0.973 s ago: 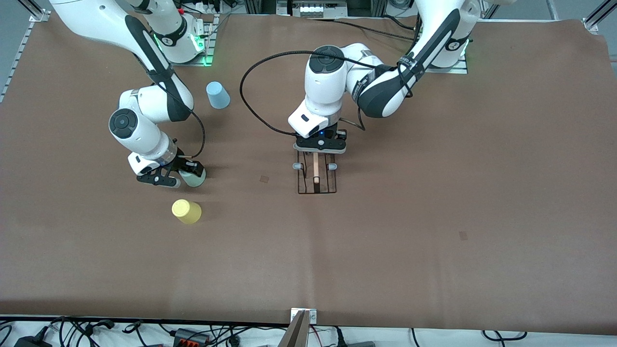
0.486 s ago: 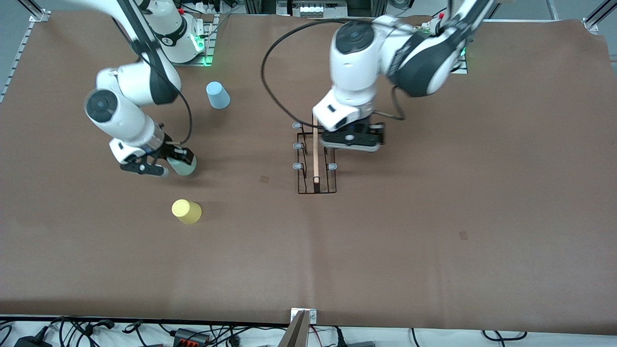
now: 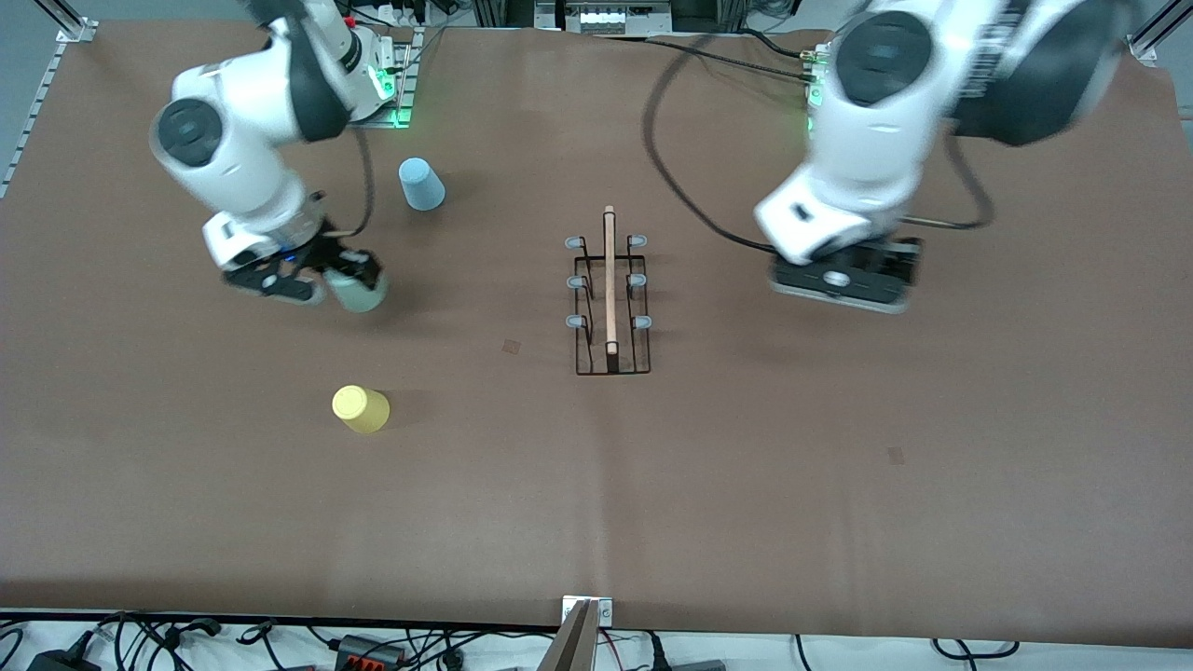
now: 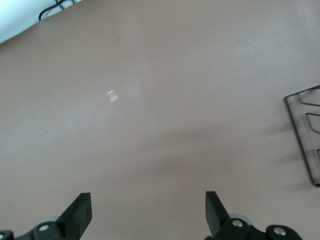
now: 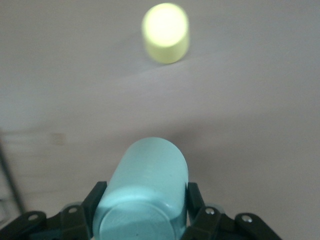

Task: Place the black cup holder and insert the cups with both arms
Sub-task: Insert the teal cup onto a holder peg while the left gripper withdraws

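The black cup holder point(image 3: 609, 303) stood placed mid-table with bare pegs. The left gripper point(image 3: 842, 282) hung beside it, fingers apart; the right gripper point(image 3: 308, 280) clamped the grey-green cup point(image 3: 357, 291). The yellow cup point(image 3: 360, 408) and blue cup point(image 3: 421, 184) waited.

brown table cover point(image 3: 746, 485), cables point(image 3: 373, 648) along its near edge

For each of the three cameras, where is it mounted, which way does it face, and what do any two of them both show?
Front view: high across the table, facing both arms; shows black cup holder, left claw, right claw.
Left wrist view: looks down past open fingers at bare table; shares the holder's corner.
Right wrist view: looks past the gripped grey-green cup; shares the yellow cup.
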### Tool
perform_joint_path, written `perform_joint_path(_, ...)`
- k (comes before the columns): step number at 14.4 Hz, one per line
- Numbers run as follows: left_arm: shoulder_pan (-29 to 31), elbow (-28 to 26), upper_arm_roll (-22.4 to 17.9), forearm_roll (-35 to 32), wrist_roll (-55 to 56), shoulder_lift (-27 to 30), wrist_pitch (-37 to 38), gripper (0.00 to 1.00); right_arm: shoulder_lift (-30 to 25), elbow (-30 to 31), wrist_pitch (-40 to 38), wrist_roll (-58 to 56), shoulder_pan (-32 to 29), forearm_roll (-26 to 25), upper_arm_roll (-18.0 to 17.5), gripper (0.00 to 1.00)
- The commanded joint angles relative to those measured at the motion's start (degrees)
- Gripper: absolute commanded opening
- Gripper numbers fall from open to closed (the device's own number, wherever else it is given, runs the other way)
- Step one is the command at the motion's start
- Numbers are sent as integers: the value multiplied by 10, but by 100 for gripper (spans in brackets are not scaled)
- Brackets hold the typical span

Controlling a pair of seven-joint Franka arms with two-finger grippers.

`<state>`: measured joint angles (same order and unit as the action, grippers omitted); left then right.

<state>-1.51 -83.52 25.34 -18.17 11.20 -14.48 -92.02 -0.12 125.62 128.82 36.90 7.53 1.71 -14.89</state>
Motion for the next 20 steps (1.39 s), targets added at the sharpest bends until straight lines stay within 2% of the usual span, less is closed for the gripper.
perform_joint_path(1, 70, 1, -2, 83, -58, 36, 32, 100, 3, -41, -14, 157, 49, 5, -48, 12)
perform_joint_path(2, 86, -11, -14, 108, -67, 56, 34, 100, 14, -57, -9, 212, 76, 7, -48, 13)
perform_joint_path(5, 81, -88, -94, 159, -111, 124, 27, 100, 66, -116, -9, 319, 129, 11, -56, 13)
perform_joint_path(8, 7, -137, -212, 175, -176, 165, -7, 100, 104, -126, 28, 353, 164, 14, -58, 13)
perform_joint_path(9, 0, -148, -229, 175, -178, 171, -24, 100, 116, -126, 41, 356, 177, 13, -58, 13)
perform_joint_path(12, -10, -204, -234, 177, -162, 225, -28, 100, 138, -126, 77, 371, 187, 10, -58, 13)
perform_joint_path(13, -10, -205, -235, 180, -155, 222, -28, 100, 138, -125, 77, 371, 187, 10, -58, 13)
perform_joint_path(16, -8, -201, -257, 180, -153, 215, -40, 100, 147, -124, 80, 371, 195, 10, -59, 14)
perform_joint_path(20, -3, -149, -259, 194, -121, 191, 3, 100, 164, -120, 81, 371, 203, 7, -60, 20)
